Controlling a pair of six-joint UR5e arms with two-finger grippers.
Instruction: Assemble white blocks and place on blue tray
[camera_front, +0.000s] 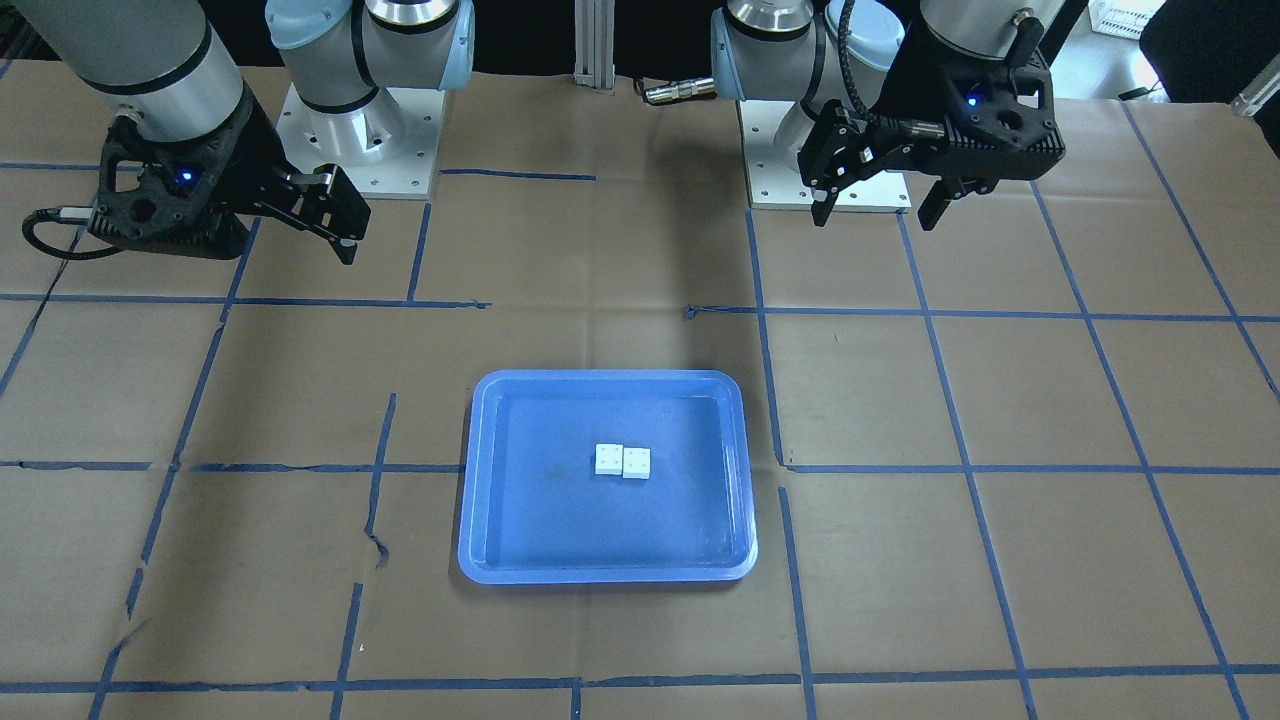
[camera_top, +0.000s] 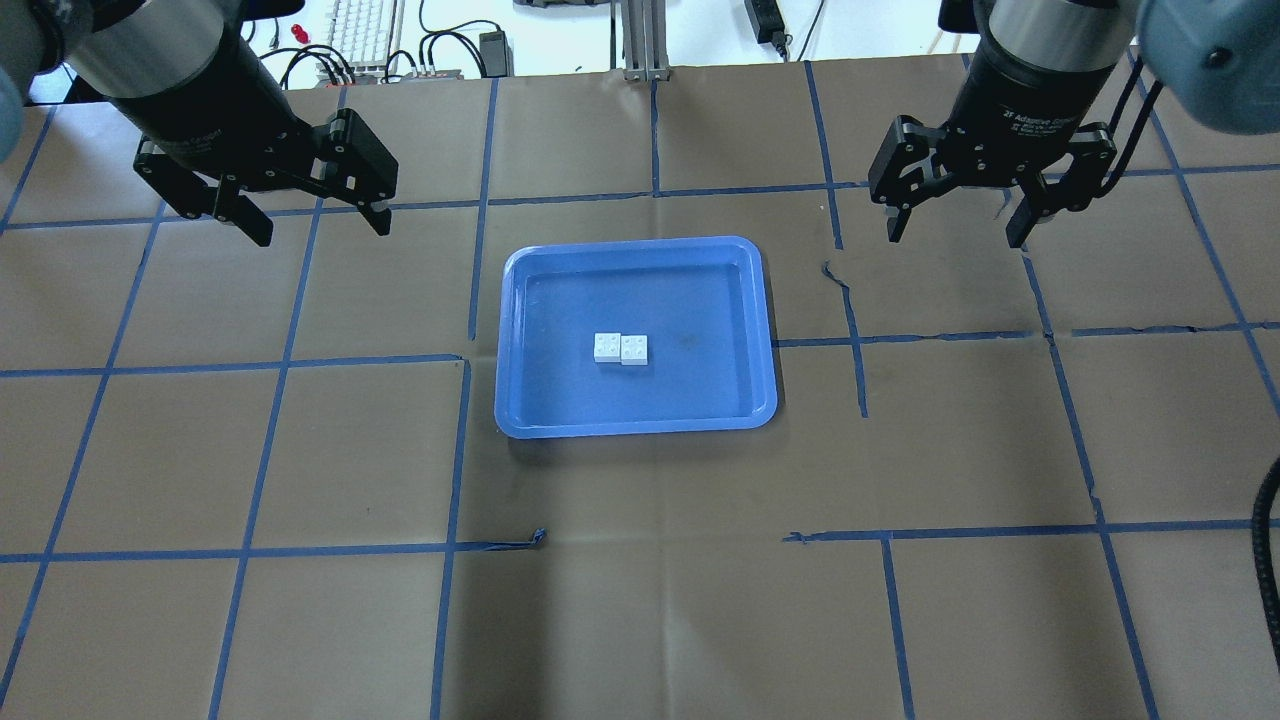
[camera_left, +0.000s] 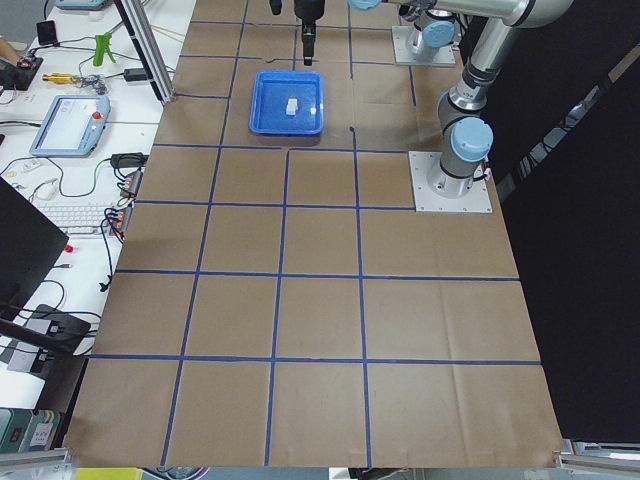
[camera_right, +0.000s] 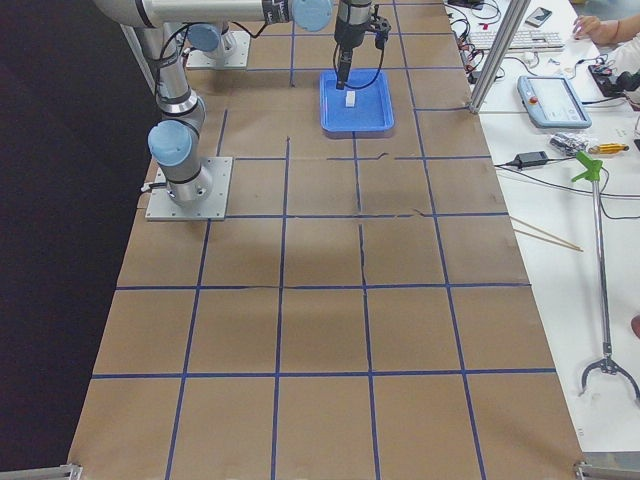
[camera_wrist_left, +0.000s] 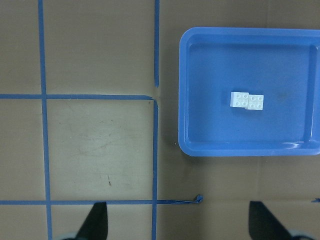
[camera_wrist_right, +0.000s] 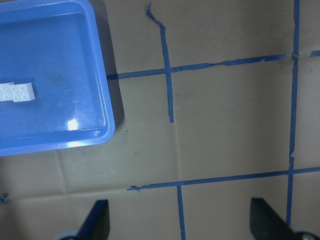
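The two white blocks (camera_top: 621, 348) lie touching side by side, slightly offset, near the middle of the blue tray (camera_top: 520, 400). I cannot tell whether they are clipped together. They also show in the front view (camera_front: 622, 461), the left wrist view (camera_wrist_left: 247, 100) and the right wrist view (camera_wrist_right: 17, 92). My left gripper (camera_top: 312, 222) is open and empty, held above the table to the far left of the tray; it also shows in the front view (camera_front: 875, 212). My right gripper (camera_top: 955, 232) is open and empty, to the far right of the tray; it also shows in the front view (camera_front: 340, 220).
Brown paper with a blue tape grid covers the table (camera_top: 640, 620). The two arm bases (camera_front: 360, 130) stand at the robot's edge. Keyboards, cables and tools lie beyond the table's far edge (camera_top: 365, 30).
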